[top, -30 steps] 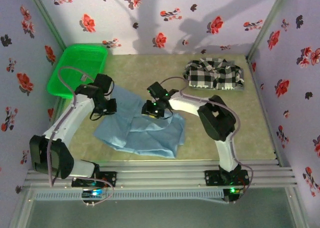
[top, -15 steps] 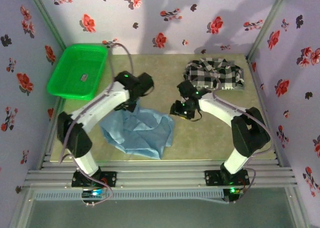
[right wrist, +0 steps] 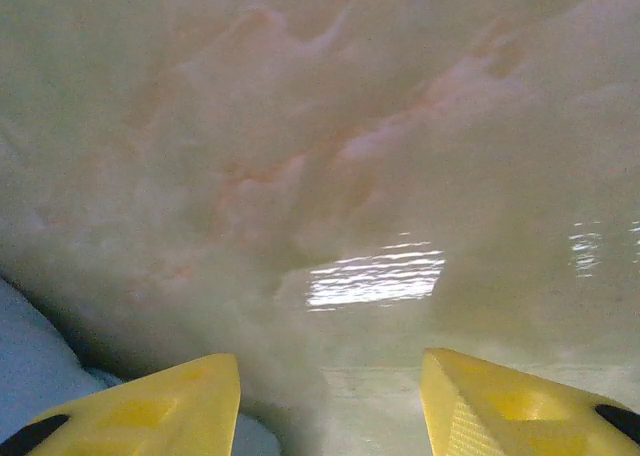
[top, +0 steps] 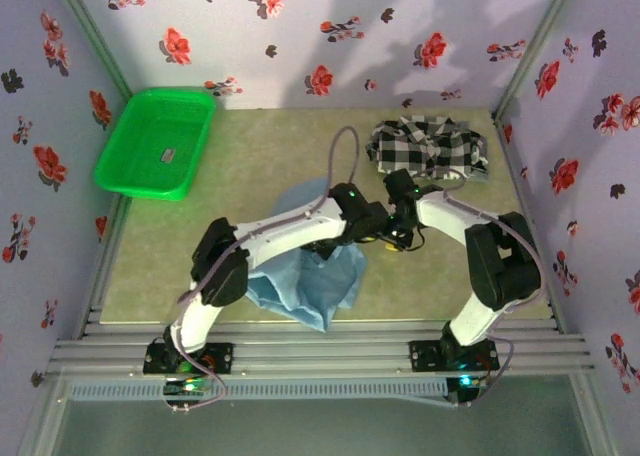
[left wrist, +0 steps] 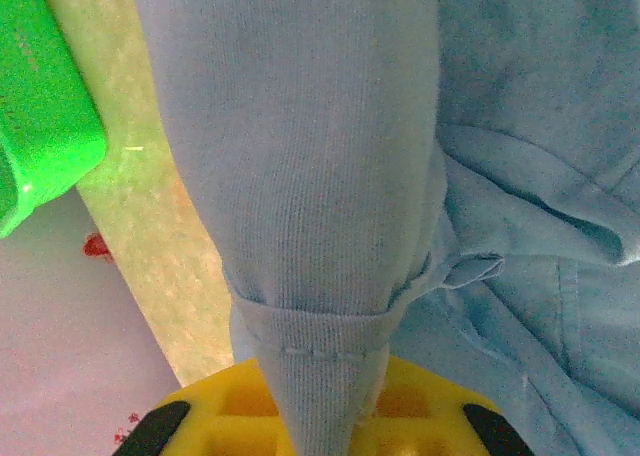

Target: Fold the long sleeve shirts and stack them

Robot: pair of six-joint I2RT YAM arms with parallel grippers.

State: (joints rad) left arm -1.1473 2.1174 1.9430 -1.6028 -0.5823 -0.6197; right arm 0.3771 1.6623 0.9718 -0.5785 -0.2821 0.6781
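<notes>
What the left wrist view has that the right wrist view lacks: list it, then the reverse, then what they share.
Left wrist: a corner of the green basket, a patch of wall, and the left gripper pinching a cuff of the light blue shirt. Right wrist: the right gripper, open over the table, with glare. Shared: the light blue shirt, table, yellow fingers.

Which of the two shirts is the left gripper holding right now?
The light blue shirt: a fold of it runs into the left gripper. The black-and-white checked shirt lies apart at the far right.
</notes>
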